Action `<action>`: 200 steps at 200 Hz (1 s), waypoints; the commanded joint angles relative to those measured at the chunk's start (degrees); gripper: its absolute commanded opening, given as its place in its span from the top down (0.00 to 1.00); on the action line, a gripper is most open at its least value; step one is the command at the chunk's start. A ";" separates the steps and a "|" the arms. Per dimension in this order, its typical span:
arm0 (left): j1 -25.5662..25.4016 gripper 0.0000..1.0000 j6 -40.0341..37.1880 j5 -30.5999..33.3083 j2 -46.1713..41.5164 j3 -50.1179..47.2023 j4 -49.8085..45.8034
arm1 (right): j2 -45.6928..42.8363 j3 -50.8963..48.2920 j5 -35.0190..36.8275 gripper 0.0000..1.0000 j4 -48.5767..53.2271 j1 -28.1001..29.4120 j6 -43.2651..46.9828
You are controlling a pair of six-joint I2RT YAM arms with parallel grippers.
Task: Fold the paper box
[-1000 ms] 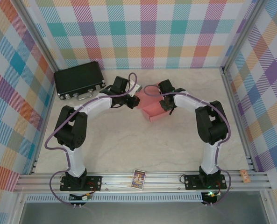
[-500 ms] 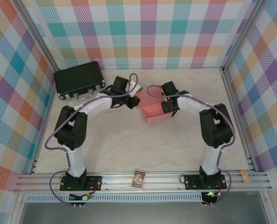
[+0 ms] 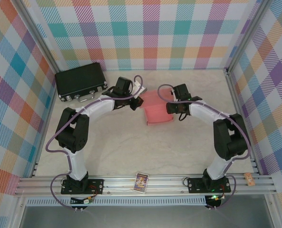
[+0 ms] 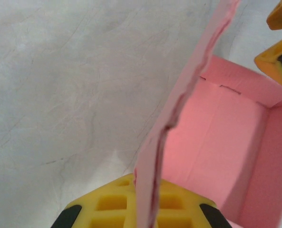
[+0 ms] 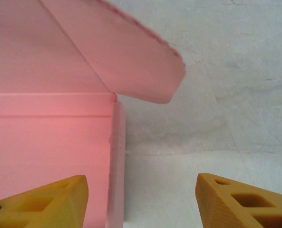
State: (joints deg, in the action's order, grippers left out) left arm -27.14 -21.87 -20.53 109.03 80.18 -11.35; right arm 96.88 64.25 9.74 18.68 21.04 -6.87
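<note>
The paper box (image 3: 159,110) sits half formed toward the far edge of the surface (image 3: 131,152), about midway between its side edges and to the right of the black case (image 3: 80,80) in the far left corner.

The left jaws are pressed together on the raised lid of the box, pinching it near its top edge. The right jaws are spread, one on each side of the corner wall (image 5: 116,161), with nothing gripped. A loose rounded flap (image 5: 131,66) hangs above that corner.

The main danger is to the pinched lid. It already looks wavy along its edge, so any sideways push from the right arm (image 3: 202,111) while the left arm (image 3: 98,102) holds fast could crease or tear it.

If the right jaws close as they stand, they could crush the corner instead of folding the flap along its crease.

Held by only its lid, the box could swing or skid on the smooth surface. The two sets of jaws work close together, so a careless reach could knock them into each other.
</note>
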 commanded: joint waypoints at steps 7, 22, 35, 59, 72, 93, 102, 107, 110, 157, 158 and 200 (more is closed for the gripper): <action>-0.37 1.00 -3.93 -1.08 0.70 0.83 2.78 | -5.01 -2.53 -5.76 0.38 -5.36 -2.15 0.23; -0.37 1.00 -4.77 -1.64 1.16 1.65 2.96 | -6.86 -4.19 -7.09 0.38 -6.72 -3.46 1.47; -0.37 1.00 -5.69 -1.79 1.78 2.56 2.85 | -8.67 -5.91 -8.58 0.38 -8.62 -4.60 3.63; -0.29 1.00 -8.18 -1.97 2.88 3.89 2.39 | -11.29 -8.96 -14.21 0.39 -12.67 -8.12 7.70; -0.15 1.00 -9.01 -2.74 3.44 4.33 2.46 | -11.71 -9.96 -18.77 0.40 -14.61 -10.74 9.67; 0.10 1.00 -9.51 -3.49 4.51 5.43 2.83 | -10.34 -10.14 -28.40 0.42 -16.75 -13.71 16.46; 0.15 1.00 -9.73 -4.04 5.00 6.22 2.53 | -9.38 -9.86 -31.33 0.44 -17.44 -14.21 19.35; 0.22 1.00 -9.77 -4.35 5.24 6.53 2.31 | -8.83 -9.72 -32.69 0.44 -17.89 -14.42 21.27; 0.19 1.00 -9.84 -4.46 5.42 6.84 2.18 | -8.52 -9.61 -33.17 0.45 -18.03 -14.52 22.34; 0.78 1.00 -11.00 -5.86 6.35 8.32 1.61 | -4.35 -5.45 -40.03 0.49 -15.46 -18.02 31.81; 0.77 1.00 -10.96 -5.89 6.36 8.32 1.65 | -4.30 -5.36 -40.31 0.49 -15.35 -18.08 32.00; 0.86 1.00 -11.42 -6.58 6.59 8.98 1.34 | -1.23 -2.20 -43.49 0.50 -11.99 -18.27 38.37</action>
State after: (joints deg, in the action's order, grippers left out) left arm -26.70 -31.62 -24.75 114.83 86.94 -10.00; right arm 93.91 59.00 -28.36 4.23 2.94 24.97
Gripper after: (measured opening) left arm 0.050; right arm 0.510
